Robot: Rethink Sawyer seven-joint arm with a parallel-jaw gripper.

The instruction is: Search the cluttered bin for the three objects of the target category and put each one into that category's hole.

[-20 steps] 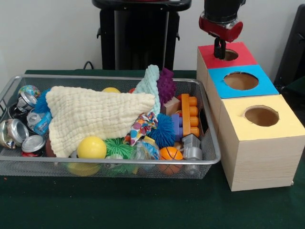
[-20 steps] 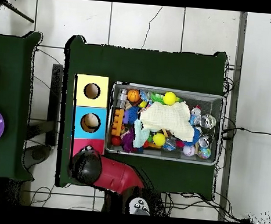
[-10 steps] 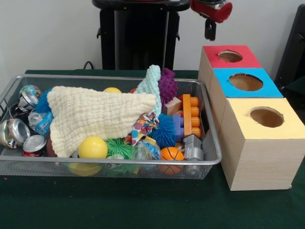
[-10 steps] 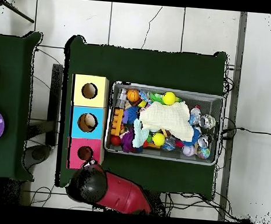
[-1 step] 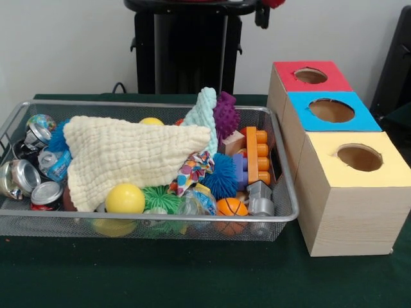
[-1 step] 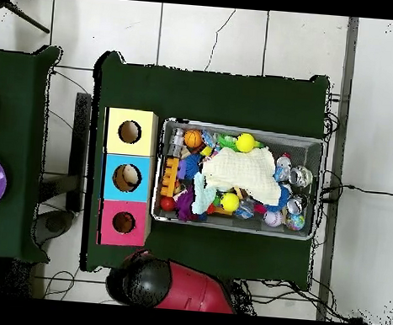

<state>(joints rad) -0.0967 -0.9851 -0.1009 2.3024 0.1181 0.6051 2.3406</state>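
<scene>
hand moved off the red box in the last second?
Yes. The hand has pulled up and back from the red box; only its tip shows at the front view's top edge, nearer the bin side.

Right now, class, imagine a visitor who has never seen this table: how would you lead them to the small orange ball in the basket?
Start at the silver wire-mesh basket on the green table. Go to its front corner nearest the yellow-topped wooden box. There, against the mesh beside a grey toy block, lies the small orange basketball-patterned ball: the only orange ball with black lines.
</scene>
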